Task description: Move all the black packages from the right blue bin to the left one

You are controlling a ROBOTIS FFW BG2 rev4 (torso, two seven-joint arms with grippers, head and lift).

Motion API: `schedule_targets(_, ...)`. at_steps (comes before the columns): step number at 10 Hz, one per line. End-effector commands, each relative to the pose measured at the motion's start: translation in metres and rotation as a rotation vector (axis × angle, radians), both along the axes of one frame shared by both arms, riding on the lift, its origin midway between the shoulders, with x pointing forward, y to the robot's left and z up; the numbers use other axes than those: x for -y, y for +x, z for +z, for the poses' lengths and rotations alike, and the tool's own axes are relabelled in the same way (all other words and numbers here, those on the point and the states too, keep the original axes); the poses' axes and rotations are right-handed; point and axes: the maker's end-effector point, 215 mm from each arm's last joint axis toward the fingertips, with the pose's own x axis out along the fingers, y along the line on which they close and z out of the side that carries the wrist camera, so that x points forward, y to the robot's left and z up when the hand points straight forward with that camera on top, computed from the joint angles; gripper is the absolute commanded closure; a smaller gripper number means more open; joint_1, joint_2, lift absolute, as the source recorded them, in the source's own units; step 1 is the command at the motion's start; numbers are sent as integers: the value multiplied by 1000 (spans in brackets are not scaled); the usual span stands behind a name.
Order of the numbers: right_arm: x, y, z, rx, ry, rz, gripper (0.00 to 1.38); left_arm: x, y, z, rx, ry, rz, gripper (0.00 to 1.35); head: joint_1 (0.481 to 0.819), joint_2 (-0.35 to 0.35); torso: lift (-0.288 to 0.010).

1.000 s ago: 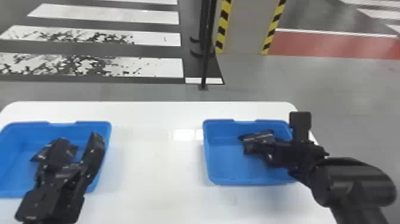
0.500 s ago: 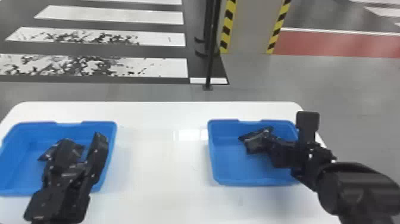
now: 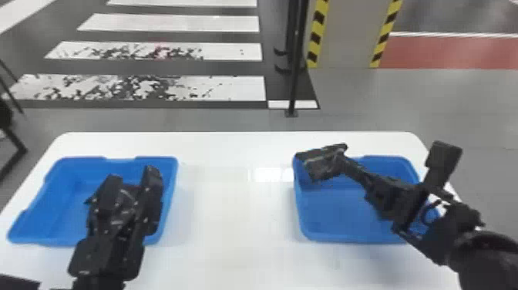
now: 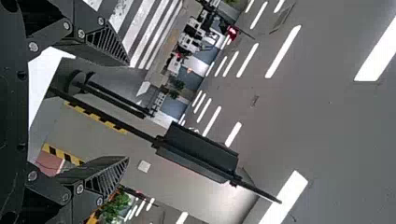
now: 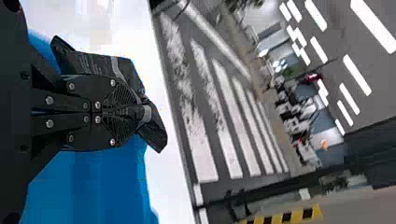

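In the head view my right gripper (image 3: 343, 160) is shut on a black package (image 3: 322, 162), which hangs over the left back corner of the right blue bin (image 3: 356, 239). The right wrist view has the right gripper (image 5: 135, 112) with its fingers together, the black package (image 5: 133, 74) spreading out on both sides of them. Above the left blue bin (image 3: 46, 241) my left gripper (image 3: 133, 179) stands with its fingers apart. A dark package is partly visible behind and between those fingers. The left wrist view gives the left gripper (image 4: 128, 112) wide apart with nothing held.
Both bins stand on a white table (image 3: 231, 216), with a stretch of tabletop between them. Beyond its far edge a thin black pole (image 3: 296, 77) rises from the floor. Dark metal legs (image 3: 13, 150) stand off the table's left side.
My right gripper has lifted the black package and carried it left and back, to the bin's left corner. The head view has shifted, and the left gripper still sits over the left bin.
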Motion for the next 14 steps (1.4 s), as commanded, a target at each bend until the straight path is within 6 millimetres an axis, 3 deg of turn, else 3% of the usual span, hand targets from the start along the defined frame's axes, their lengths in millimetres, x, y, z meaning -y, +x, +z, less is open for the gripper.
schedule_targets(1, -59, -14, 43, 35, 237, 128, 1199, 15, 3, -3, -14, -59, -38, 357, 695, 19, -132)
schedule_targets(3, -127, -42, 69, 20, 410, 292, 1199, 43, 7, -10, -45, -142, -127, 352, 695, 93, -132)
schedule_targets(6, -196, -77, 75, -45, 500, 452, 1199, 77, 12, -11, -63, -165, -241, 352, 695, 154, -132)
schedule_targets(10, -236, -99, 68, -100, 527, 538, 1199, 87, 12, -9, -57, -151, -268, 363, 695, 211, -132)
schedule_targets(11, -239, -100, 69, -105, 536, 546, 1199, 89, 11, -14, -72, -135, -277, 481, 695, 223, -132)
schedule_targets(13, -241, -97, 75, -92, 541, 552, 1199, 98, 13, -20, -146, 1, -329, 1029, 695, 230, -132)
schedule_targets(14, -242, -97, 76, -89, 546, 552, 1199, 86, 12, -1, -106, 63, -283, 1211, 695, 224, -132)
